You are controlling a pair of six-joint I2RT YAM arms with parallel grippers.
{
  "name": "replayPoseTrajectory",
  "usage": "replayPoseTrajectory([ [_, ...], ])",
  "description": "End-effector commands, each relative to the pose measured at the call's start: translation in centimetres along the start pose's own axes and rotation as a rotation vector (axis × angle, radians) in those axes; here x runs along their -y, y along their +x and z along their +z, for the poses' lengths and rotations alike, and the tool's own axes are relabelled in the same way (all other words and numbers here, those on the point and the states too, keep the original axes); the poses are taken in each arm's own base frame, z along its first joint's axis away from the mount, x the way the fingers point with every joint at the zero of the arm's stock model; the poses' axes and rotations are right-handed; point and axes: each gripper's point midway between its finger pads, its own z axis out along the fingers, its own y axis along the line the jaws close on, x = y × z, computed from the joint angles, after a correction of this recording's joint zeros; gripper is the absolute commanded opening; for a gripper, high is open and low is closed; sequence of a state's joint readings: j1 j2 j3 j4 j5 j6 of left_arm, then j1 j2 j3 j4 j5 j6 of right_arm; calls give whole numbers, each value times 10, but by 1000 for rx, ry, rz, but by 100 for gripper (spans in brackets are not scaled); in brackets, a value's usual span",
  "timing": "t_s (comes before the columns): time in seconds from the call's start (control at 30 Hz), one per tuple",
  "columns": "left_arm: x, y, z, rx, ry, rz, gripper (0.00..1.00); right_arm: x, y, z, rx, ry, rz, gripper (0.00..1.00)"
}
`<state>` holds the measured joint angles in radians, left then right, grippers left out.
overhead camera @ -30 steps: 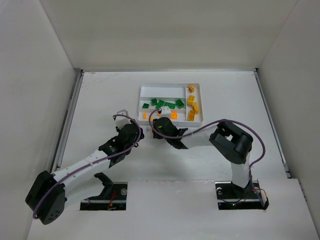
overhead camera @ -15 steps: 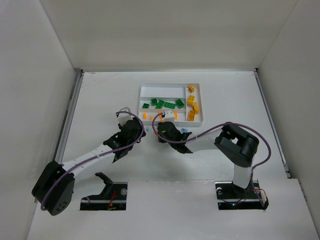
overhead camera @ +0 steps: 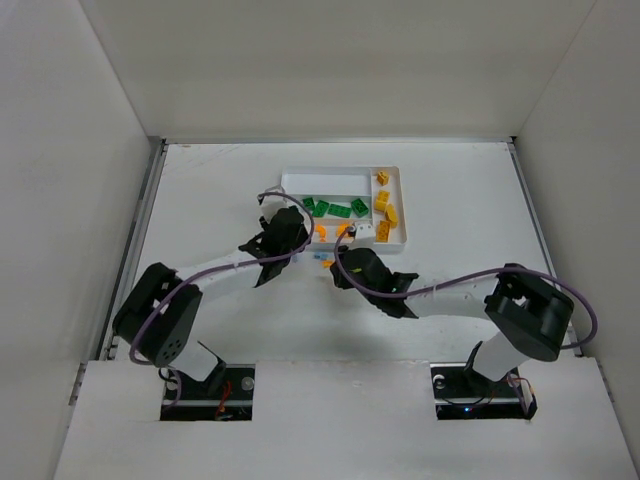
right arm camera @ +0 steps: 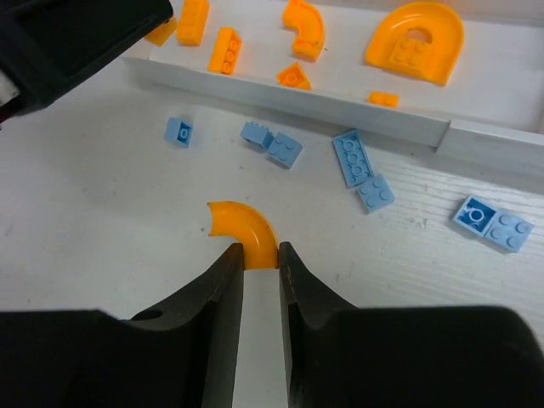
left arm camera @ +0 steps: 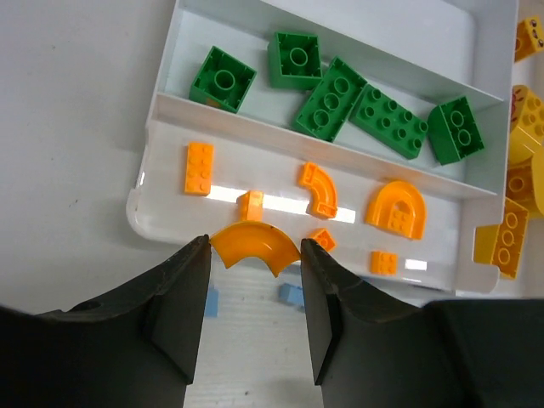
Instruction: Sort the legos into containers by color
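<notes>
Table is white, your left gripper clamps an orange arch by its ends, right gripper pinches a curve by its tip; they look light, stiff and slick, so grip flat faces.

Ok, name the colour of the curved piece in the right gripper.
Curved piece: orange, best in right wrist view.

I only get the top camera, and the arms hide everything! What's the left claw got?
Observer: The left gripper holds an orange arch by the tray's near rim.
Operator: And the right claw?
Observer: The right gripper pinches an orange curved brick up above the table.
Operator: Any blue ones outside the tray?
Observer: Yes, several light blue bricks lie on the table beside it.
</notes>
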<state>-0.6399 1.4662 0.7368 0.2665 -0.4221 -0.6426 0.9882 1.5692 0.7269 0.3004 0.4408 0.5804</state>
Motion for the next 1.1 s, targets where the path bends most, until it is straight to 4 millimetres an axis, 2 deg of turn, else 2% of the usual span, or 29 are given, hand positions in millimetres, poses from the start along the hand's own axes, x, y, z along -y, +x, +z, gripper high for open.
replayPoseTrajectory([
  [0.0,13,-21,16,49,14,-5,34,5,-18,-2,52,6,40,27],
  [0.07,14,-21,23,52,4,-3,34,7,-24,0,63,11,42,27],
  [0.2,15,-21,30,44,-1,-9,44,14,-38,9,79,28,60,27],
  [0.33,15,-25,19,64,15,-11,49,27,-57,18,101,60,59,27],
  [0.5,-1,-18,0,66,18,-14,53,41,-75,35,110,73,70,27],
  [0.63,-14,1,-23,49,37,-1,49,49,-77,51,93,93,61,28],
  [0.77,-24,25,-44,24,53,24,49,51,-76,64,74,103,52,30],
  [0.87,-27,42,-48,-8,54,48,50,51,-84,69,90,109,54,41],
  [0.97,-27,55,-45,-34,48,62,51,47,-92,65,111,102,64,50],
  [1.07,-21,63,-40,-52,55,89,51,49,-97,57,130,107,69,52],
])
